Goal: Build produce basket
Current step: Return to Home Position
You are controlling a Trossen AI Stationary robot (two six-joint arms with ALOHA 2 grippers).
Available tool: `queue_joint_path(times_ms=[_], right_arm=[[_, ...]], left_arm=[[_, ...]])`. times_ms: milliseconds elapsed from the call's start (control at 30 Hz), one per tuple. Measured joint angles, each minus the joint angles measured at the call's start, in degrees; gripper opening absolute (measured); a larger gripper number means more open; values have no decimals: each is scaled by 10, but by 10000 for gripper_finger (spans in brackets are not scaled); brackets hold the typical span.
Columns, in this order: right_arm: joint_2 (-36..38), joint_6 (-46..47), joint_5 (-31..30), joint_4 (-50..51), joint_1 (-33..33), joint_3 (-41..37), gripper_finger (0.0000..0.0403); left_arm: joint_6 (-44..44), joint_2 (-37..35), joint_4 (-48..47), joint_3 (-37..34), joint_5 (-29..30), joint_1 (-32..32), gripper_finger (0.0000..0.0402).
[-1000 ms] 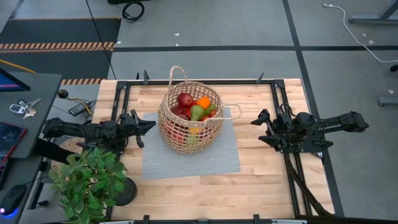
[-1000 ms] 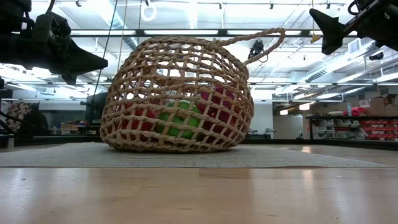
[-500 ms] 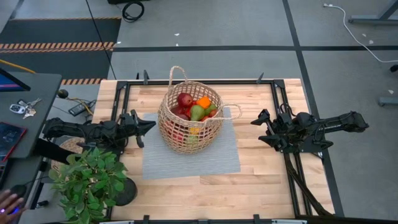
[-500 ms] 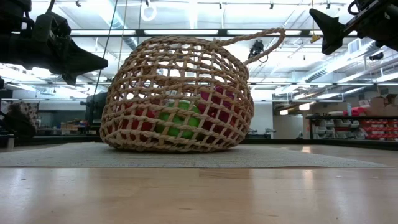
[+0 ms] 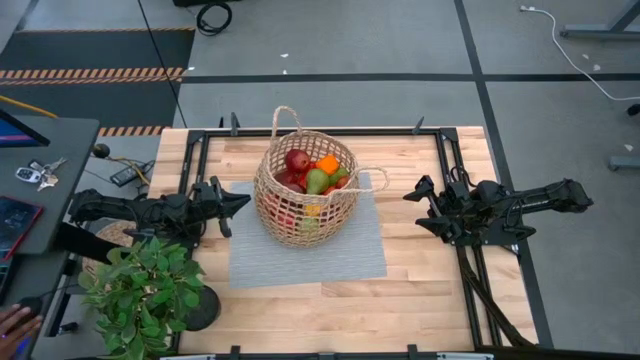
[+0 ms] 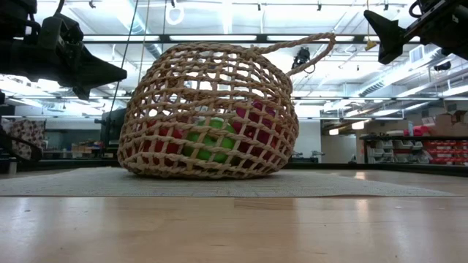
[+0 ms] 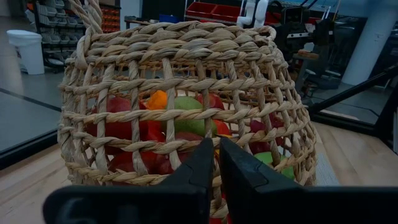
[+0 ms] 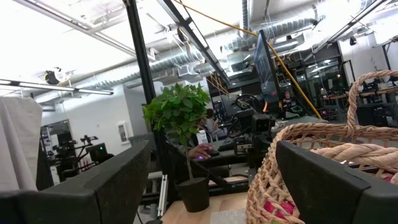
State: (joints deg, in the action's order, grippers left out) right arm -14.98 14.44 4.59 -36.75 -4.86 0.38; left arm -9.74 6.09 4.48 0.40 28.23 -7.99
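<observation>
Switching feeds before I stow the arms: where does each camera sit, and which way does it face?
High: overhead, looking straight down at the basket between left hand and right hand.
Low: table height, level at the basket; hands in upper corners.
Left wrist: past shut fingers, into the basket.
Right wrist: past open fingers, toward the plant.
Shared: every view shows the basket.

The wooden table (image 5: 430, 270) bears 1 grey mat (image 5: 300, 262) at its middle and 1 potted plant (image 5: 145, 290) at a corner.
</observation>
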Motion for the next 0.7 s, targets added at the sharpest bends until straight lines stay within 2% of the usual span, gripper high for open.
queue_joint_path(times_ms=[700], right_arm=[[0, 0, 0, 0, 0, 0, 351]], left_arm=[[0, 0, 0, 0, 0, 0, 34]])
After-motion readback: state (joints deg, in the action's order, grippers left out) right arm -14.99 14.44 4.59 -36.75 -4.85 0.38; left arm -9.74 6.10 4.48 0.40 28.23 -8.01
